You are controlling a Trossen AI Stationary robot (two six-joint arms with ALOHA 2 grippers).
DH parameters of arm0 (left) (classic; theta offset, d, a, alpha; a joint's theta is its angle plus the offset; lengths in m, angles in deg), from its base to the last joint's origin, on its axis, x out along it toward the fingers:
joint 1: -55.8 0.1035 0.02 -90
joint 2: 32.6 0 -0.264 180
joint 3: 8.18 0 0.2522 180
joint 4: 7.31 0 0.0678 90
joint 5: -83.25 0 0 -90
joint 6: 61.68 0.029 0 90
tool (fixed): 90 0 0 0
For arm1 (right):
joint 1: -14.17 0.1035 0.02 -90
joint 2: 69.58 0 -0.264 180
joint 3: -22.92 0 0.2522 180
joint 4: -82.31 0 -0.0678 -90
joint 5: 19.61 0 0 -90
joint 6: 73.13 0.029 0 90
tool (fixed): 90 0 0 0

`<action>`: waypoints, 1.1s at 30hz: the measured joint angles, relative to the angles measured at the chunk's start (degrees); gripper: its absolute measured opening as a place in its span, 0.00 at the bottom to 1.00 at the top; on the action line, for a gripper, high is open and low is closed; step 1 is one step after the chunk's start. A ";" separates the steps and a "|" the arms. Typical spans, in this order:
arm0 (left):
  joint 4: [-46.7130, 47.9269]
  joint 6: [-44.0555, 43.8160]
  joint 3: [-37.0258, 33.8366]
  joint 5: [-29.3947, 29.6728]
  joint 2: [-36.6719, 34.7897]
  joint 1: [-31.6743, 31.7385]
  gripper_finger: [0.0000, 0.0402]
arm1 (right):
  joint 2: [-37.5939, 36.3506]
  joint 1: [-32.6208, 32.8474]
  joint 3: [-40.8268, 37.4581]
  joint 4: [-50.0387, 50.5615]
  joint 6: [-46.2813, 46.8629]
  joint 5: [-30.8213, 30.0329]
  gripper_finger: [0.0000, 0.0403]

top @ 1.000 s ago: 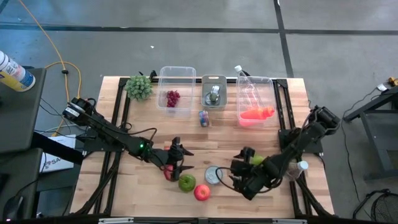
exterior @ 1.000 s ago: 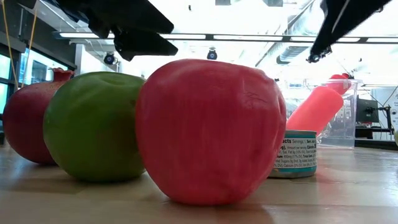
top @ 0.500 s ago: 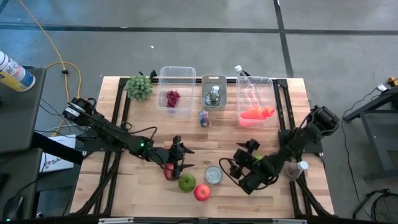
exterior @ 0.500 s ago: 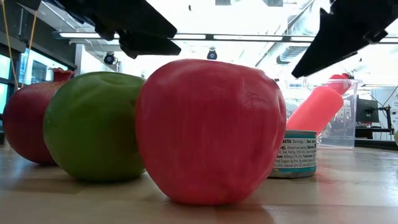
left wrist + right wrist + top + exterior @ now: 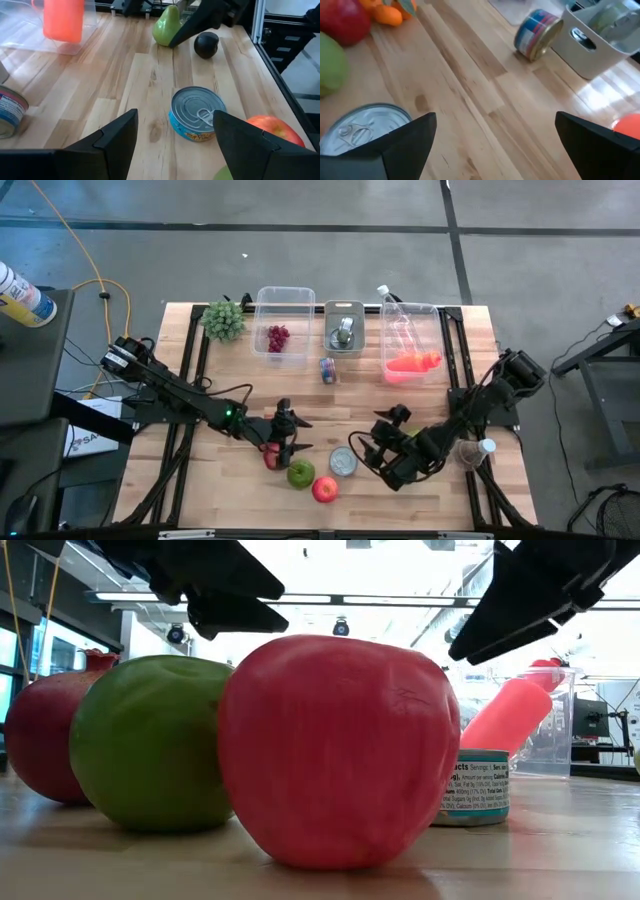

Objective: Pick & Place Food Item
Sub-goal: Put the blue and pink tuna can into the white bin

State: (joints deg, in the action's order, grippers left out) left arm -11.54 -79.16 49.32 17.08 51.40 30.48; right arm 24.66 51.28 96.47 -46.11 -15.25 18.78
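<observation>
Can (image 5: 343,461), flat tin with pull-tab lid, taken as the food item in hand, since the right gripper faces it; clock set on the high view, 12 at the far edge with the bins; can sits near the 6 o'clock edge of the table (image 5: 230,395), a little toward 5.

Orientation: can stands upright on its base, lid up; its axis is vertical and short, the body wider than tall; tab direction too small to read from above.

Neighbours: green apple (image 5: 300,473) at 8 o'clock of the can, near but apart; red apple (image 5: 324,489) at 7 o'clock, just beside; pomegranate (image 5: 271,457) at 9 o'clock, beyond the green apple.

Right gripper (image 5: 372,455) at 3 o'clock of the can, just beside it, not touching; jaws spread wide, nothing between them; in its wrist view the can (image 5: 362,125) lies off toward one finger, not centred in the gap.

Left gripper (image 5: 285,442) at 10 o'clock of the can, over the pomegranate; fingers apart, holding nothing that its wrist view shows; judged to be waiting.

Step in hand (judgement): approach and grasp.
- shift the right gripper until the can sits midway between the fingers;
- lower so the pads meet the side wall, below the rim;
- low wall gives little purchase, so close level and square;
- keep the finger on the 7 o'clock side clear of the red apple; a nudge would roll it.
</observation>
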 joint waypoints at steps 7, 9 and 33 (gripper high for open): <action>0.20 -0.17 0.00 -0.09 0.02 -0.93 0.62 | 0.00 -0.13 0.02 -4.58 -3.56 -0.60 0.98; 0.72 -0.17 -0.01 -0.09 0.02 -1.29 0.62 | 0.00 -0.15 0.02 -5.55 -4.36 1.21 0.98; 3.54 -4.03 -0.01 -0.04 0.02 -1.62 0.62 | 7.38 -10.70 0.02 -22.15 -13.30 -6.85 0.98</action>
State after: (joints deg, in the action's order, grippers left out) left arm -8.00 -83.20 49.31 17.04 51.42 28.86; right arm 32.04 40.58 96.49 -68.27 -28.56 11.93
